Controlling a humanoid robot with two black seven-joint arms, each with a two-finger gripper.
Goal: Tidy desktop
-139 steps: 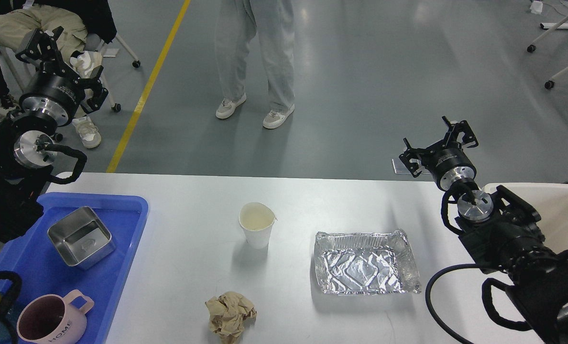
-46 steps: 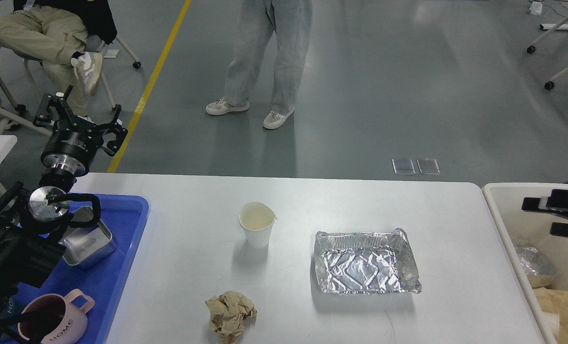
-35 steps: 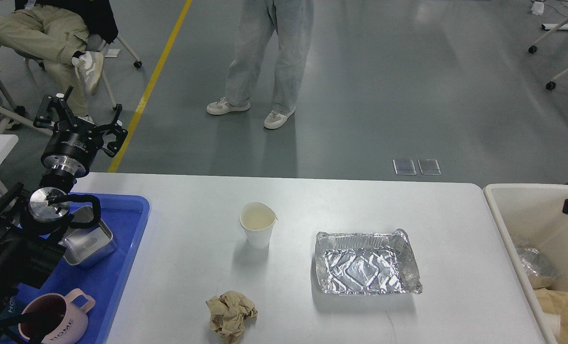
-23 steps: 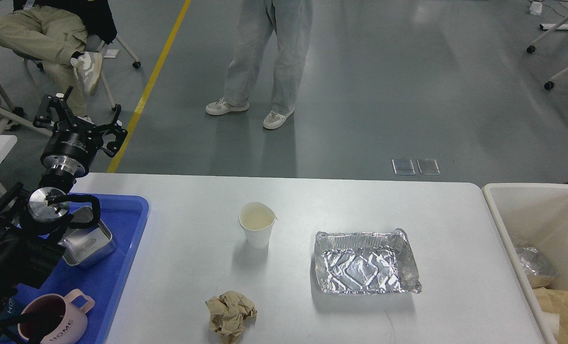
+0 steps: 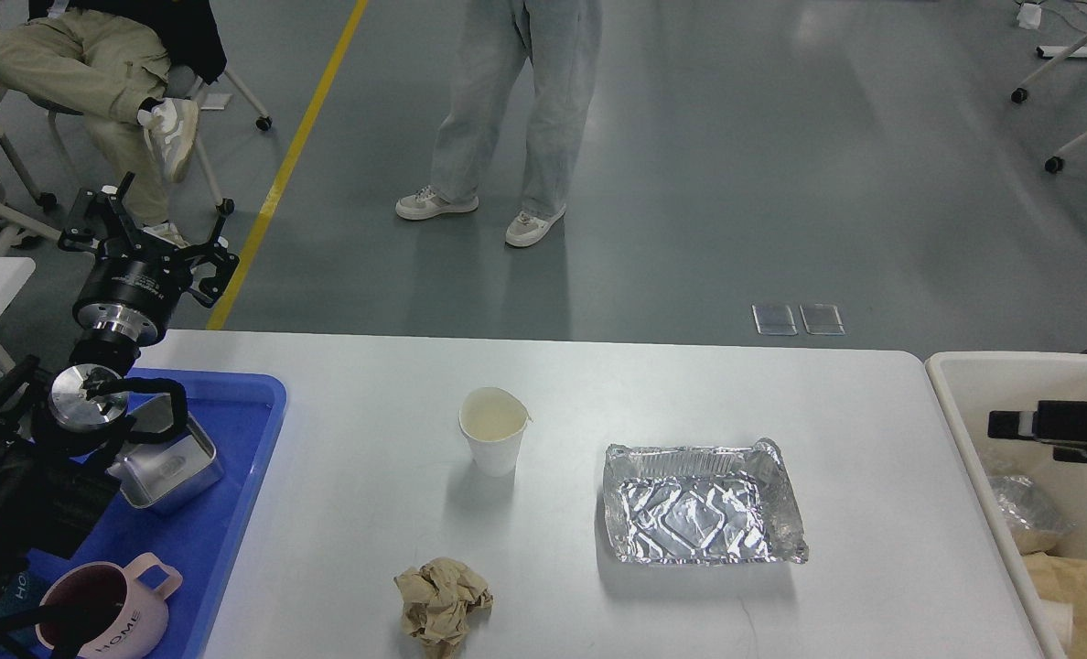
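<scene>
— Left gripper [image 5: 145, 240]: raised at ten o'clock, beyond the far left corner, fingers spread, nothing held. Right gripper [image 5: 1056, 428]: only a dark flat end showing at three o'clock, over the beige bin [image 5: 951, 384]; spread or closed cannot be told.

— Noted. Position of the desktop [image 5: 370, 549]?

— Filling the lower centre, white, rounded corners. Still carrying, at the middle, an upright paper cup [image 5: 493, 442]; at four o'clock of the cup, a crumpled foil tray [image 5: 701, 503]; at six o'clock, near the front edge, a ball of brown paper [image 5: 443, 599]. All three well apart.

— Step in hand?

— Judged between picks: neither gripper engaged with an item. Next move likely calling for a descent onto one of the three, probably foil tray or paper ball toward the bin, which already holds similar scraps. Light grip advised on the cup; thin wall, easily crushed.

— Surroundings?

— Blue tray [image 5: 260, 421] at nine o'clock with a steel square dish [image 5: 173, 467] and a pink mug [image 5: 104, 613]. Grey floor beyond, yellow line [image 5: 296, 146], one person standing [image 5: 507, 110], another seated [image 5: 86, 64].
</scene>
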